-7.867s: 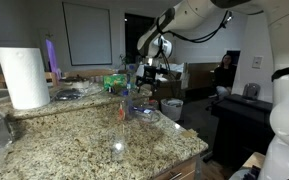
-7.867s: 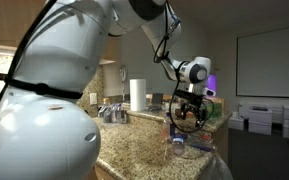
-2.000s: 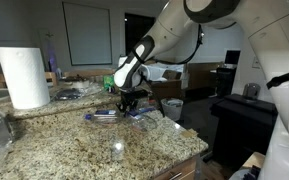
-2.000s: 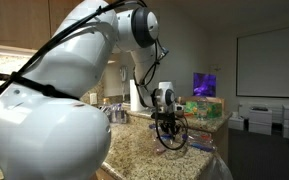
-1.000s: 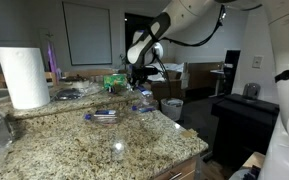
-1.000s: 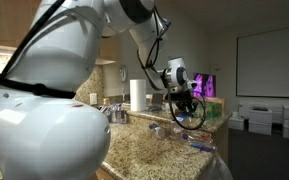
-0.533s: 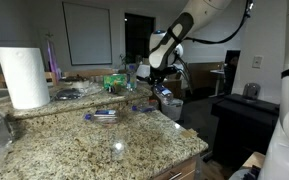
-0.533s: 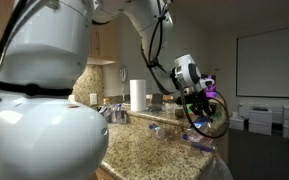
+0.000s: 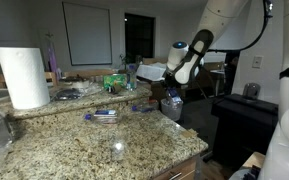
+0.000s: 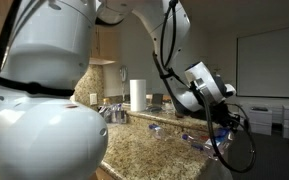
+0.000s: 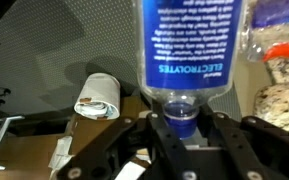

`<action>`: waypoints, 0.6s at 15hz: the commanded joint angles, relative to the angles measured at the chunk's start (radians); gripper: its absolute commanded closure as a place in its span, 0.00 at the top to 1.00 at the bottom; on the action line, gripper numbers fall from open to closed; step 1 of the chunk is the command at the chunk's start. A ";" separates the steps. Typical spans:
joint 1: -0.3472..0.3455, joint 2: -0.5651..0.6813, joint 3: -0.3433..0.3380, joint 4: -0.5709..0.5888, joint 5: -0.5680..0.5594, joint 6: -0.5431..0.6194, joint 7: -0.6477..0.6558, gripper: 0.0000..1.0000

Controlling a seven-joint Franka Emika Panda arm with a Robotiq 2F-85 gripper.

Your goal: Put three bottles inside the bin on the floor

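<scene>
My gripper point(image 11: 181, 120) is shut on the blue cap and neck of a clear bottle point(image 11: 191, 45) with a blue label. In both exterior views the gripper point(image 9: 172, 92) point(image 10: 222, 120) hangs with this bottle out past the counter's edge, above counter height. Two more bottles lie on the granite counter point(image 9: 74, 145): one point(image 9: 104, 115) near the middle, another point(image 9: 142, 108) close to the edge. They show again as a bottle point(image 10: 156, 128) further in and a bottle point(image 10: 199, 141) by the edge. I can make out the bin below the gripper.
A big white paper-towel roll point(image 9: 24, 76) stands at the counter's back. Green packets point(image 9: 115, 83) lie behind the bottles. A dark cabinet point(image 9: 239, 125) stands beyond the arm. Grey floor and a white bin point(image 11: 97, 97) lie below the gripper.
The arm has carried the held bottle from above the counter out over its edge. A bottle now lies near the middle of the counter, where none lay before.
</scene>
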 commanded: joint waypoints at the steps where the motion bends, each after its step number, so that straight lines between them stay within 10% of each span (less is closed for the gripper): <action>1: 0.097 0.093 -0.188 0.055 -0.197 0.154 0.245 0.10; 9: 0.416 0.358 -0.547 0.050 -0.183 0.325 0.449 0.10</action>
